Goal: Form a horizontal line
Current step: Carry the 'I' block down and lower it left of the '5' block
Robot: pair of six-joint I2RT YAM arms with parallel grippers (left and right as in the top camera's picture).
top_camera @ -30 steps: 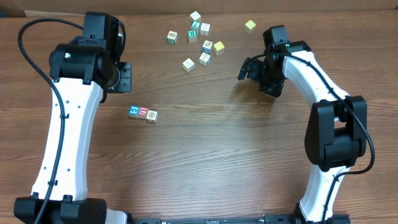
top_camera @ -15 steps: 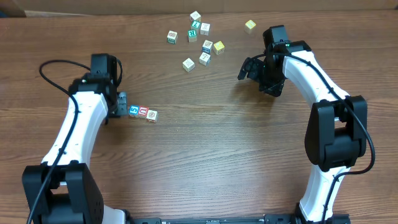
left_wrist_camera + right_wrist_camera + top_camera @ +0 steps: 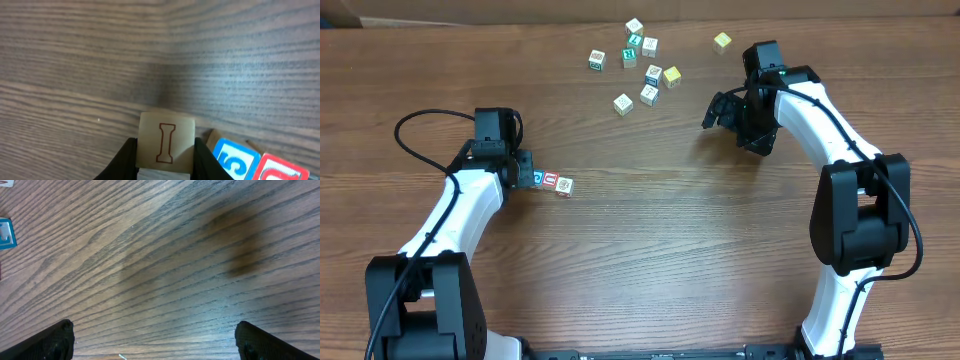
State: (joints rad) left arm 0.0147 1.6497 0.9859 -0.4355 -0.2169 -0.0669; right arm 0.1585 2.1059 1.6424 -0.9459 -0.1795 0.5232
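Centre-left of overhead: clenching I cube (image 3: 166, 144) in left gripper (image 3: 523, 170), just beside left end of horizontal line (image 3: 551, 182); touching or not, cannot tell. Bare table (image 3: 650, 250) below and right. Upper right: spread wide, holding nothing, right gripper (image 3: 716, 110). Along top edge: loose cubes (image 3: 636, 62), well apart from line.

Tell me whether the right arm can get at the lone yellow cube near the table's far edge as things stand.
Probably yes. The right gripper hangs open and empty close to the yellow cube, with only bare table between them; the other cubes lie off to one side.
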